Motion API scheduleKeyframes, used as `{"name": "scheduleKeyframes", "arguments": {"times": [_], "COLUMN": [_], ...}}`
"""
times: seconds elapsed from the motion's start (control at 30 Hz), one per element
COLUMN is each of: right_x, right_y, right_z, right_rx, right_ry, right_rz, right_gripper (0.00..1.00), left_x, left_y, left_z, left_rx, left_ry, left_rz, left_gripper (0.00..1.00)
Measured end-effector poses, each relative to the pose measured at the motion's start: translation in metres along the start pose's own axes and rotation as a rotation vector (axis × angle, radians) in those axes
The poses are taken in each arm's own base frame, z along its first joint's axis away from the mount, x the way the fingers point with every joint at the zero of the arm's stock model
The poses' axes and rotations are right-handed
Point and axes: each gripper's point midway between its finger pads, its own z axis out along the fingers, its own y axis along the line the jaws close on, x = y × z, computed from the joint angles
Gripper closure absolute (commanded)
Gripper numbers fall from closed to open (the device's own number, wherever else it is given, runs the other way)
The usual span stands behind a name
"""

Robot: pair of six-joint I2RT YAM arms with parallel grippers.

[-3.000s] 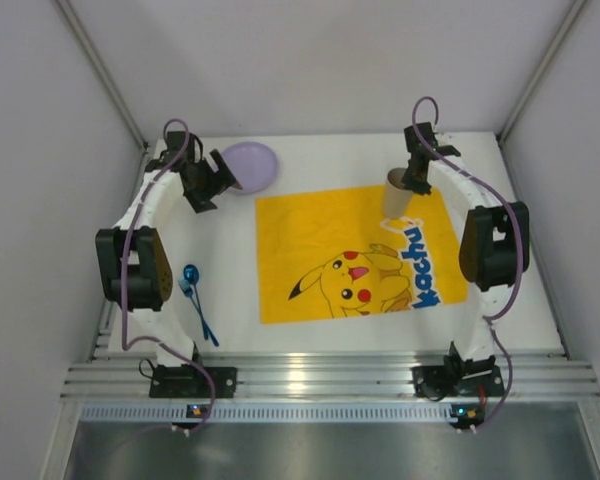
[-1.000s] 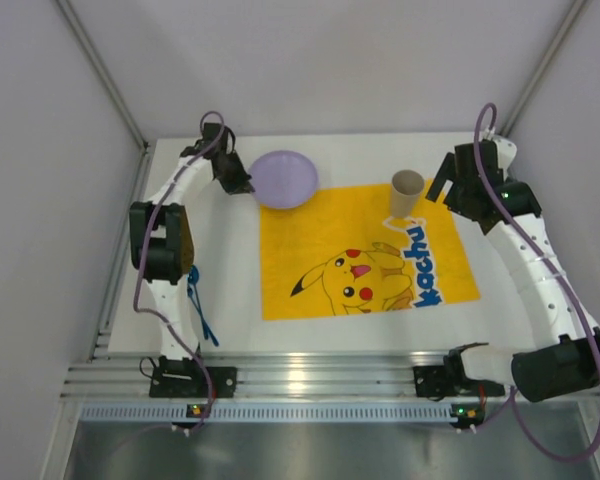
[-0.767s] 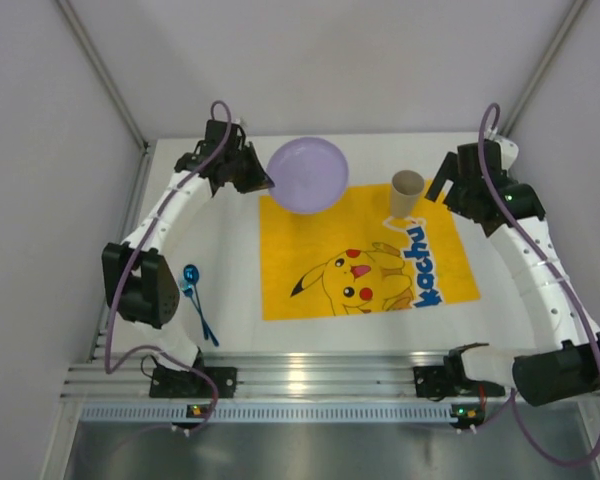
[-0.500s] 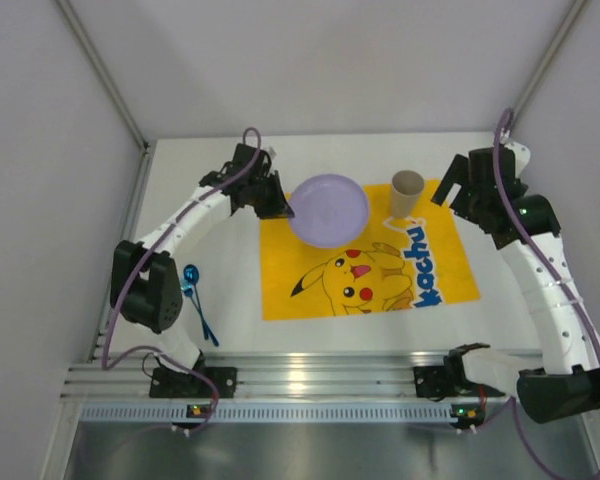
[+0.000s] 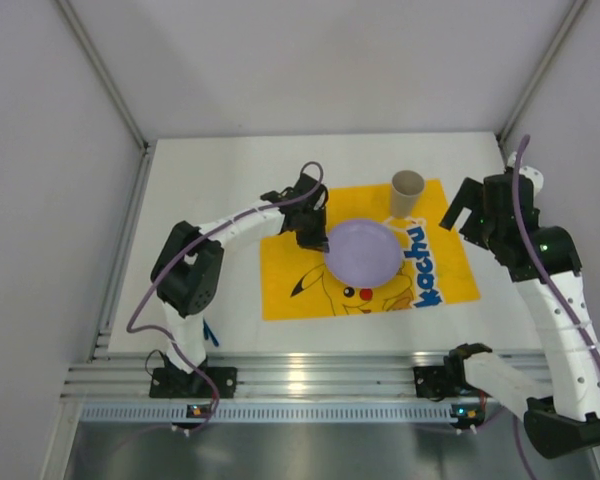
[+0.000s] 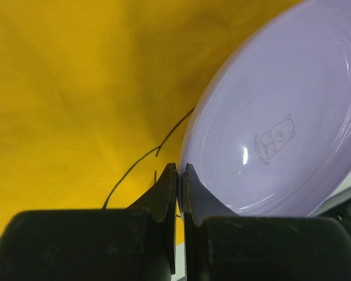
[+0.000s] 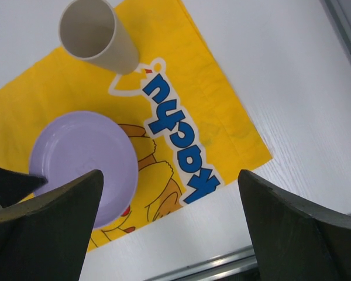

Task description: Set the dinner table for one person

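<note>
Two arms up, one loaded. Left end effector is pinching the near-left rim of the lilac plate; on the left wrist view the fingertips sit almost together with the thin rim between them. The plate is over the middle of the yellow Pikachu mat, covering the top of the print. I can't tell whether its underside touches the cloth. Beige cup stands upright on the mat's far right corner, near the plate but apart from it. Right end effector is spread wide and holds nothing, off to the right of the cup and clear of it. White worktop lies flat under the lot, with blue cutlery left of the mat and the ribbed aluminium rail along its near edge.
</note>
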Motion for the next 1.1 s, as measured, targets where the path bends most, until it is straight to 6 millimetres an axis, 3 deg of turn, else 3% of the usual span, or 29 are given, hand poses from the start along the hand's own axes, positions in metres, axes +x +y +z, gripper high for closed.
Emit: {"name": "scheduleKeyframes", "arguments": {"times": [0.1, 0.2, 0.23, 0.3, 0.43, 0.53, 0.6, 0.73, 0.83, 0.93, 0.97, 1.03, 1.1], "right_x": [0.009, 0.015, 0.017, 0.019, 0.020, 0.022, 0.023, 0.029, 0.039, 0.043, 0.043, 0.043, 0.044], "right_y": [-0.004, -0.005, -0.005, -0.005, -0.003, -0.001, 0.001, 0.002, 0.001, 0.003, 0.004, 0.005, 0.005], "right_z": [-0.002, -0.002, -0.001, -0.001, -0.002, -0.003, -0.004, -0.006, -0.006, -0.005, -0.005, -0.005, -0.005], "right_rx": [-0.005, -0.011, -0.010, -0.012, -0.023, -0.040, -0.054, -0.084, -0.096, -0.106, -0.110, -0.115, -0.118], "right_ry": [0.014, 0.030, 0.035, 0.043, 0.050, 0.058, 0.063, 0.065, 0.086, 0.099, 0.102, 0.105, 0.106], "right_rz": [-0.003, -0.007, -0.009, -0.010, -0.011, -0.009, -0.007, -0.001, -0.004, -0.007, -0.008, -0.008, -0.008], "right_gripper": [0.00, 0.00, 0.00, 0.00, 0.00, 0.00, 0.00, 0.00, 0.00, 0.00, 0.00, 0.00, 0.00], "left_x": [-0.007, -0.014, -0.015, -0.017, -0.019, -0.016, -0.017, -0.013, 0.010, 0.056, 0.071, 0.094, 0.096], "left_y": [0.012, 0.020, 0.022, 0.024, 0.032, 0.050, 0.065, 0.119, 0.198, 0.258, 0.267, 0.272, 0.269], "left_z": [0.002, 0.002, 0.002, 0.002, 0.000, -0.022, -0.053, -0.146, -0.201, -0.213, -0.211, -0.205, -0.202], "left_rx": [-0.062, -0.104, -0.113, -0.127, -0.171, -0.278, -0.370, -0.498, -0.583, -0.670, -0.690, -0.701, -0.677], "left_ry": [-0.038, -0.072, -0.079, -0.088, -0.106, -0.125, -0.162, -0.295, -0.375, -0.338, -0.300, -0.225, -0.213], "left_rz": [-0.018, -0.024, -0.029, -0.026, -0.030, -0.033, -0.054, -0.195, -0.429, -0.621, -0.656, -0.691, -0.703], "left_gripper": [1.00, 0.55, 0.28, 0.12, 0.11, 0.07, 0.09, 0.15, 0.19, 0.23, 0.23, 0.26, 0.28]}}
